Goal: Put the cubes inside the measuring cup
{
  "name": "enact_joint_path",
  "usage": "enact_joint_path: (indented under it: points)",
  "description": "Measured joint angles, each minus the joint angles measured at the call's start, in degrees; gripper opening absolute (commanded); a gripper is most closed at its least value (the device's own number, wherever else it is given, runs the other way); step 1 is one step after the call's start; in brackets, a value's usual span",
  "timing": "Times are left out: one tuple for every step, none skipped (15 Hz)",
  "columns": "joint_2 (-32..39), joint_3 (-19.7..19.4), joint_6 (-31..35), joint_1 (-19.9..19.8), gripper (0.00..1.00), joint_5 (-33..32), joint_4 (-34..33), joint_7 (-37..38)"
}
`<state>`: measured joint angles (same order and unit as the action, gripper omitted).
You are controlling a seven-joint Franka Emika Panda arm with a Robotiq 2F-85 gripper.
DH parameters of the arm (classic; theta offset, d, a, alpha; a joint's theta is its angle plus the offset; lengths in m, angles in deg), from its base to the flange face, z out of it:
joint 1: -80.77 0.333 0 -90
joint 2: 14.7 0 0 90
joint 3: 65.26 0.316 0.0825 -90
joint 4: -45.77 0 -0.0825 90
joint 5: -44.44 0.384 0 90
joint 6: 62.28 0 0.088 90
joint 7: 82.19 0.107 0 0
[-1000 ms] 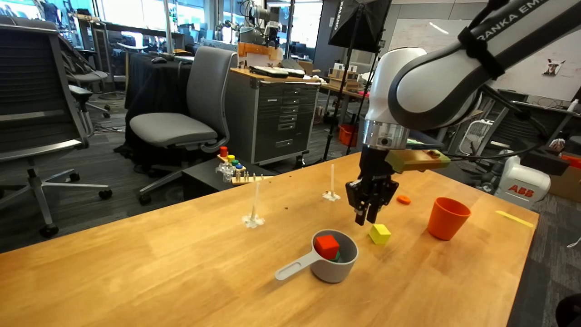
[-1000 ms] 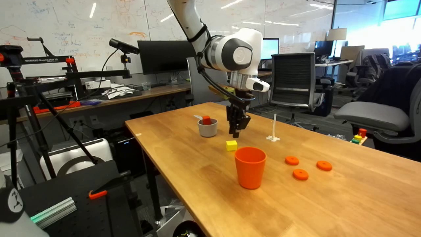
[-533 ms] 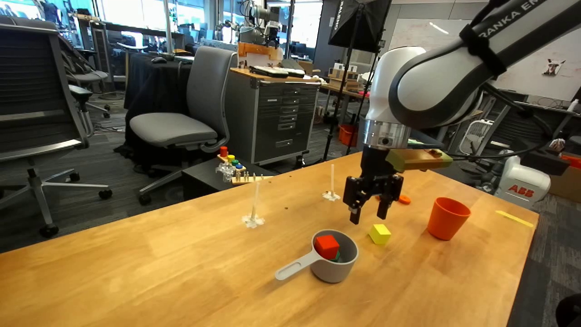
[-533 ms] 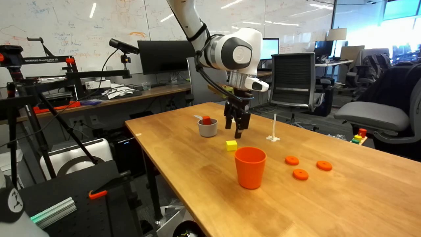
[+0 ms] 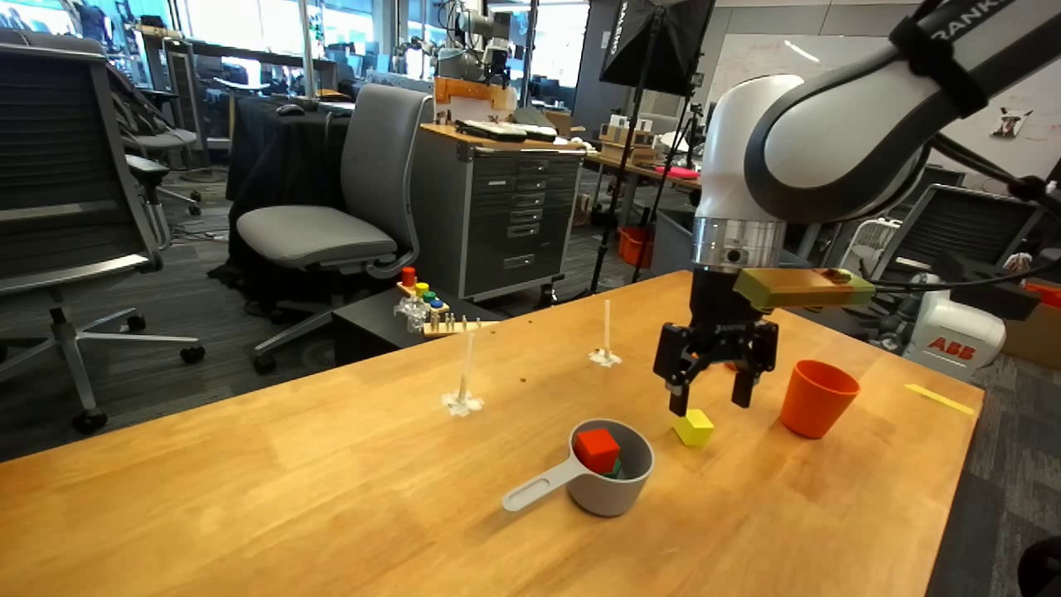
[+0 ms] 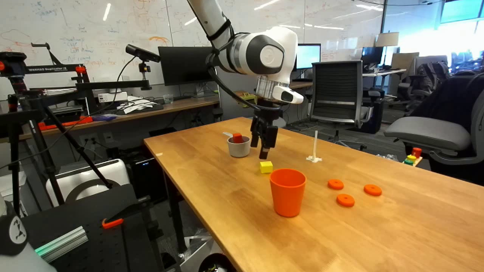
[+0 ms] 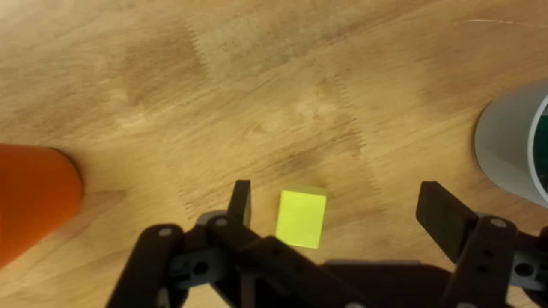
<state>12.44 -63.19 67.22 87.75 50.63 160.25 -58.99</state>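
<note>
Inside the measuring cup (image 5: pixel 607 497) sits a red cube (image 5: pixel 597 450), apparently over something green (image 5: pixel 615 470); pincer (image 5: pixel 710 403) spread wide.

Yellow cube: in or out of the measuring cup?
Out: all three views show the yellow cube on the table, apart from the measuring cup.

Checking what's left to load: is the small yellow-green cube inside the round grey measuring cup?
No, the yellow-green cube sits on the wooden table, outside the grey cup.
</note>
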Motion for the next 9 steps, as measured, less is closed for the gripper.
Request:
enact_joint_path:
  points:
    - [-0.74, -0.19, 0.16, -0.16, 1.0, 0.04, 1.07, 0.06]
    - [-1.27, -0.34, 0.41, -0.42, 1.0, 0.19, 1.95, 0.05]
    - [-1.52, -0.45, 0.65, -0.71, 1.0, 0.5, 2.59, 0.04]
    - [-1.52, -0.51, 1.18, -0.99, 1.0, 0.94, 3.1, -0.02]
    - [-1.42, -0.52, 2.02, -1.23, 1.0, 1.22, 3.52, -0.08]
    - [-1.26, -0.52, 3.11, -1.42, 1.0, 1.53, 3.84, -0.23]
    - [-1.01, -0.52, 4.51, -1.56, 1.0, 1.75, 4.07, -0.54]
    - [-0.7, -0.52, 5.97, -1.63, 1.0, 1.95, 4.22, -0.95]
    - [-0.3, -0.51, 7.53, -1.65, 1.0, 2.03, 4.3, -1.41]
